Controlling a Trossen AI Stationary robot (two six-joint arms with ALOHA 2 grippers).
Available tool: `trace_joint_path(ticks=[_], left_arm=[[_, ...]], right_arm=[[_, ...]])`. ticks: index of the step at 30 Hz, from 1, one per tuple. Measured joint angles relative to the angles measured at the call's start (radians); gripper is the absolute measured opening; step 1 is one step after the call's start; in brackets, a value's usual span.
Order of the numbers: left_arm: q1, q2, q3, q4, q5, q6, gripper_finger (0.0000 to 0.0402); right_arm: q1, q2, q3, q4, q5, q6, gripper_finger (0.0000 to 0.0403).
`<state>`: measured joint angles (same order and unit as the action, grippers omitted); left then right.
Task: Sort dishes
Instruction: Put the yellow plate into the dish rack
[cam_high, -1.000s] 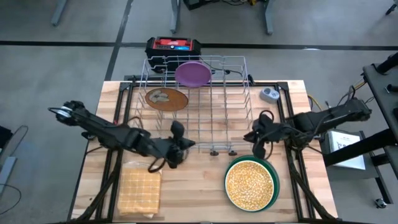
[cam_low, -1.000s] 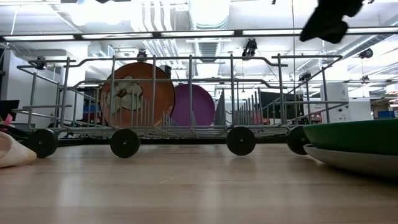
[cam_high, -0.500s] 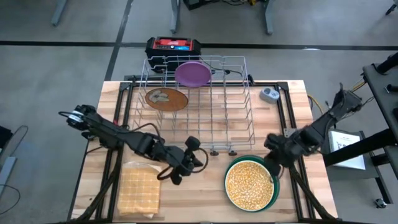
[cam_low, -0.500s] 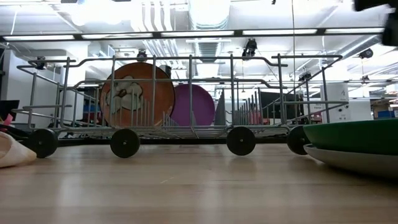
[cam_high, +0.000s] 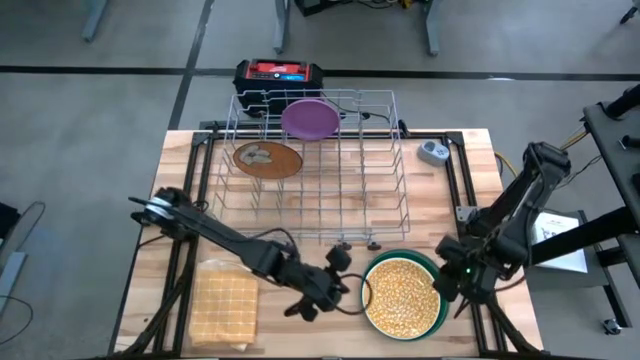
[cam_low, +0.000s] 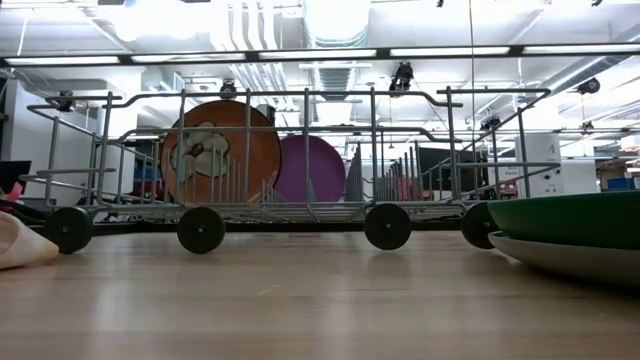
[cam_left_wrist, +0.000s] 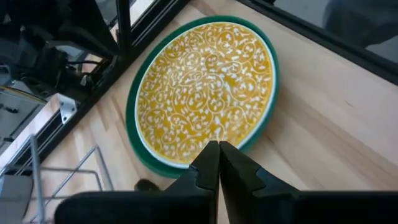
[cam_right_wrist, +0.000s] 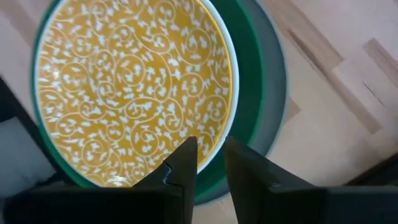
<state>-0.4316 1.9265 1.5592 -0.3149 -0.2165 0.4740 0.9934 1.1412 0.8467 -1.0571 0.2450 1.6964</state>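
A stack of plates lies near the table's near right corner, the yellow speckled plate (cam_high: 402, 292) on top, the green plate (cam_low: 570, 218) under it and a grey plate (cam_right_wrist: 277, 81) lowest; the white one I cannot pick out. The brown blotched plate (cam_high: 268, 158) and the purple plate (cam_high: 310, 118) stand on edge in the wire rack (cam_high: 370, 190). My left gripper (cam_high: 340, 285) is shut, just left of the stack, over bare wood. My right gripper (cam_high: 452, 282) is open at the stack's right edge, its fingers (cam_right_wrist: 184, 158) above the rim.
A tan waffle cloth (cam_high: 225, 302) lies near the table's near left corner. A small grey-blue gadget (cam_high: 432, 152) sits right of the rack, and a red and black box (cam_high: 280, 75) stands beyond it. Bare wood lies between the rack and the near edge.
My left gripper has travelled from the rack's near side toward the right and the near edge, up to the plate stack. My right gripper has swung from the rack's right side toward the near edge, to the stack's right rim. The plates have stayed put.
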Motion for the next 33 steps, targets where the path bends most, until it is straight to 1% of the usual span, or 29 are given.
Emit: trace_joint_path(ticks=[3,7,9,12,14,19,23,27,30,33], left_arm=[[0.0,0.065,0.063,0.004,0.007,0.013,0.0],[0.0,0.162,0.164,-0.012,0.028,0.023,0.0],[0.0,0.207,0.21,-0.049,0.071,0.031,0.0],[0.001,0.27,0.263,-0.049,0.155,0.023,0.0],[0.0,0.307,0.293,-0.058,0.165,0.016,0.0],[0.002,0.385,0.352,-0.063,0.178,0.004,0.0],[0.007,0.428,0.381,-0.066,0.188,-0.01,0.0],[0.029,0.465,0.406,-0.059,0.284,-0.064,0.0],[0.042,0.487,0.406,-0.048,0.309,-0.094,0.0],[0.053,0.498,0.406,-0.036,0.313,-0.111,0.0]], right_arm=[[0.004,0.038,0.0,0.0,-0.035,0.026,0.009],[0.004,0.081,0.0,0.05,-0.039,0.039,0.0112],[0.004,0.105,0.0,0.078,-0.036,0.038,0.0124],[0.004,0.145,0.0,0.094,-0.04,0.046,0.0142],[0.004,0.17,0.0,0.095,-0.046,0.059,0.0154],[0.004,0.216,0.0,0.103,-0.064,0.061,0.0177],[0.004,0.231,0.0,0.105,-0.063,0.062,0.0185],[0.004,0.231,-0.002,0.107,-0.041,0.072,0.0184],[0.004,0.231,-0.005,0.11,-0.036,0.076,0.0184],[0.004,0.23,-0.014,0.122,-0.036,0.083,0.0186]])
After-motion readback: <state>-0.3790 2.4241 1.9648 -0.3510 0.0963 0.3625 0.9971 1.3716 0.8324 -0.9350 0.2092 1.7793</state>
